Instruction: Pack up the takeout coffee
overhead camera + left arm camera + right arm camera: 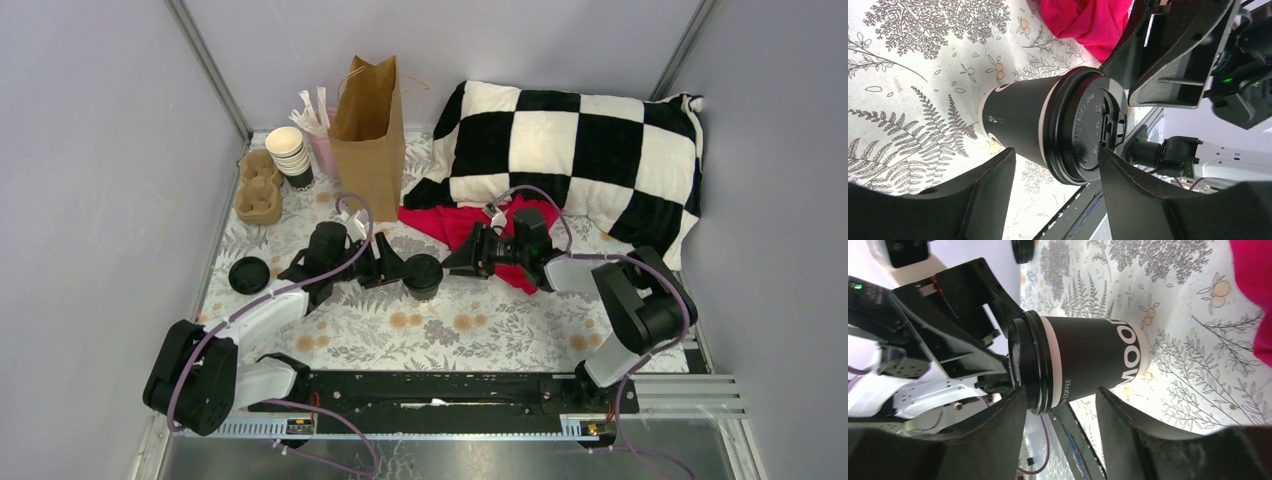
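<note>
The takeout coffee (423,275), a dark paper cup with a black lid, stands upright on the floral tablecloth. My left gripper (393,270) is open just left of it. My right gripper (456,262) is open just right of it. In the left wrist view the cup (1020,120) sits just beyond my open left gripper (1055,167), with the lid close to one fingertip. In the right wrist view the cup (1088,357) sits just beyond my open right gripper (1060,397). Neither gripper holds it. The brown paper bag (368,130) stands open at the back.
A stack of lidless cups (288,155), a pulp cup carrier (258,186) and a pink holder of stirrers (321,150) stand at the back left. A loose black lid (248,274) lies left. A red cloth (470,225) and a checkered pillow (575,150) lie at the back right.
</note>
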`<state>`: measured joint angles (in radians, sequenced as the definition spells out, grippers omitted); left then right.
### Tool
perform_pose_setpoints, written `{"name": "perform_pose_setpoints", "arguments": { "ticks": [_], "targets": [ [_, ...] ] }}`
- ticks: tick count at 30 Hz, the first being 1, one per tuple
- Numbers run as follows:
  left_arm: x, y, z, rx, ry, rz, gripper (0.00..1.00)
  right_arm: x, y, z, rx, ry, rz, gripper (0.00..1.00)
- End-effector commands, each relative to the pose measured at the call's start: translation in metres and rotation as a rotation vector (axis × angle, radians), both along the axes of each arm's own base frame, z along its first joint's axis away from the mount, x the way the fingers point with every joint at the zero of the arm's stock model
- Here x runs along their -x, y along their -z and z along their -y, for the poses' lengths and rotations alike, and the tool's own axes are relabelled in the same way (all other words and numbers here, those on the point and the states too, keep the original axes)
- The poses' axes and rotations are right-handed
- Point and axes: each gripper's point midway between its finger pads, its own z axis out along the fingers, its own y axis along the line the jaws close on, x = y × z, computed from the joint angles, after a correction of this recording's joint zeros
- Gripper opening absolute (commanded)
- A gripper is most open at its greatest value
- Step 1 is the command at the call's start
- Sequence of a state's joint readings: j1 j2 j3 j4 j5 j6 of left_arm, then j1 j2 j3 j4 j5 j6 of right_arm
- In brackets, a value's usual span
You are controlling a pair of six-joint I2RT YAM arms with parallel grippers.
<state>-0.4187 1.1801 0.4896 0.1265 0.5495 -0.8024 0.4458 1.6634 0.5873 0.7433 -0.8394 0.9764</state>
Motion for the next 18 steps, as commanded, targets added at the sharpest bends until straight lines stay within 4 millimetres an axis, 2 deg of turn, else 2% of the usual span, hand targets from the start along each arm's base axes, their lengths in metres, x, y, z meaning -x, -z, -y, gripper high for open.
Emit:
{"name": "perform_pose_setpoints", "arguments": {
  "ticks": [1,4,6,8,9,10,13,14,18],
  "targets": [
    [-0.008,-0.018,-0.003,-0.064,0.024,0.029,0.73,-0.003,-0.002,0.017,0.208,0.004,0.031,0.63],
    [-0.007,-0.03,-0.014,-0.127,0.001,0.047,0.9,-0.004,0.002,0.05,0.533,0.023,0.158,0.73],
    [-0.002,-0.044,-0.027,-0.156,-0.033,0.083,0.97,-0.005,-0.003,0.067,0.79,0.0,0.308,0.86],
    [0.004,-0.06,-0.039,-0.18,-0.076,0.118,0.99,-0.001,-0.018,0.059,0.859,-0.061,0.365,0.98],
    [0.008,-0.067,-0.044,-0.188,-0.09,0.131,0.99,-0.002,-0.025,0.053,0.878,-0.08,0.387,1.0],
    [0.013,-0.081,-0.048,-0.179,-0.103,0.167,0.99,-0.003,-0.03,0.048,0.915,-0.089,0.422,1.0],
    [0.027,-0.101,-0.057,-0.152,-0.137,0.206,0.99,-0.003,-0.04,0.027,0.994,-0.14,0.508,1.0],
    [0.032,-0.105,-0.058,-0.138,-0.141,0.211,0.99,0.0,-0.042,0.015,1.006,-0.177,0.531,1.0],
    [0.048,-0.109,-0.062,-0.109,-0.147,0.207,0.99,-0.003,-0.043,-0.005,1.108,-0.264,0.574,1.0]
  ]
}}
